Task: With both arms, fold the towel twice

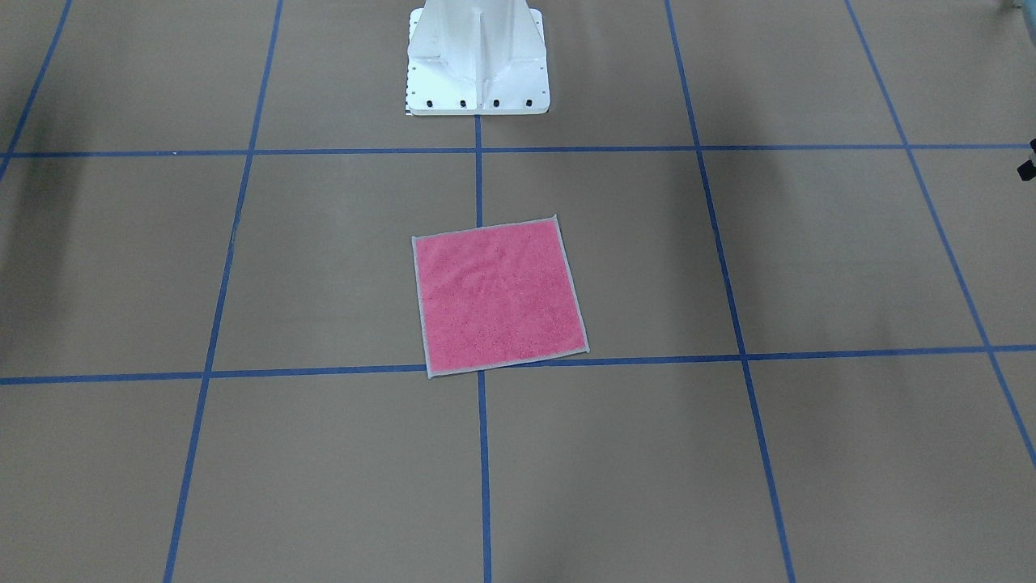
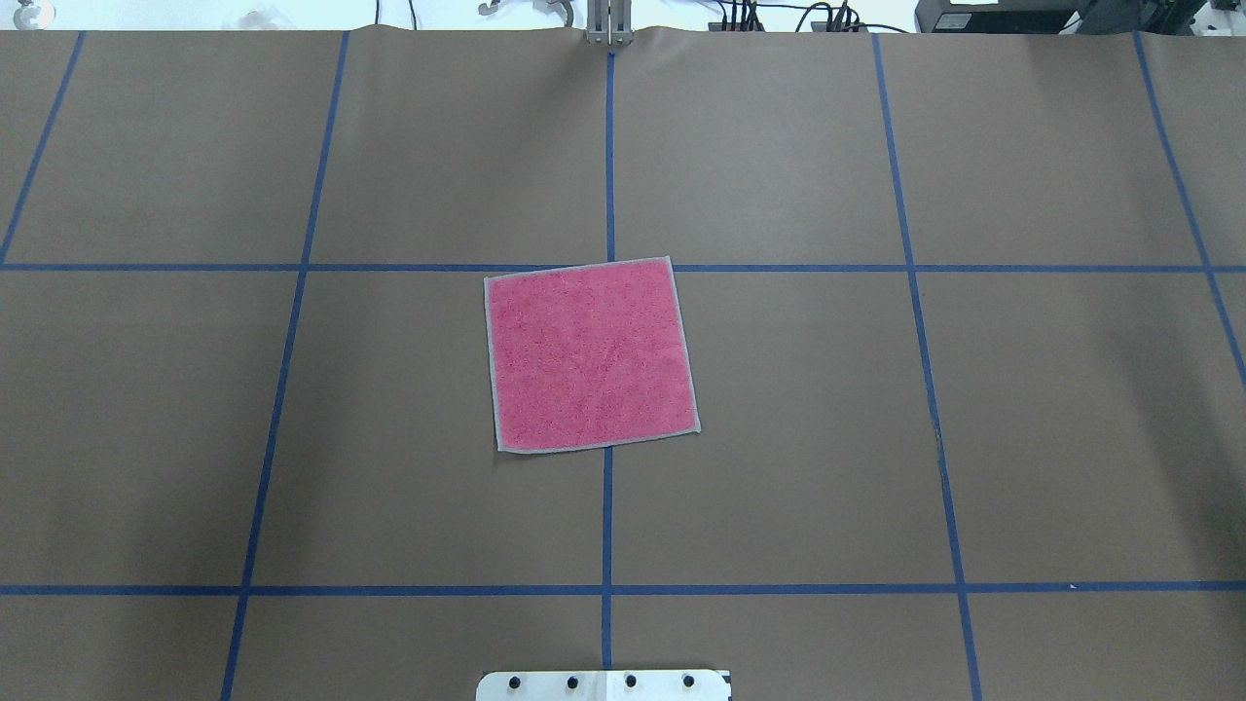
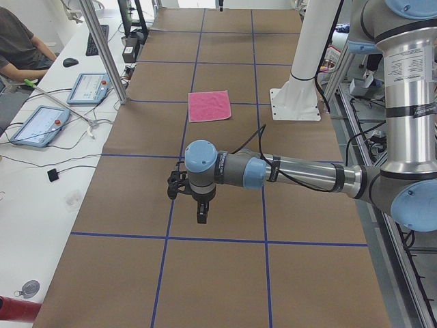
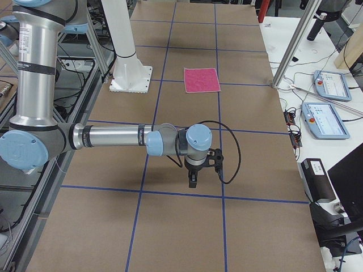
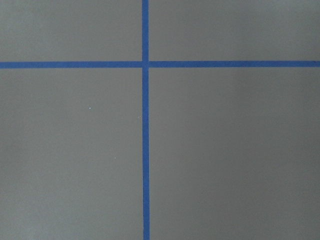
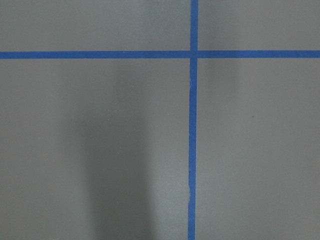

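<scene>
The towel lies flat and unfolded, pink face up with a light grey border, near the middle of the table; it also shows in the overhead view and both side views. The left gripper hangs over bare table far from the towel, toward the table's left end. The right gripper hangs over bare table toward the right end. Both show only in side views, so I cannot tell if they are open or shut. The wrist views show only brown table and blue tape lines.
The white bolted pedestal stands at the robot's side of the table behind the towel. Tablets, cables and metal posts line the operators' side. A seated person is at that edge.
</scene>
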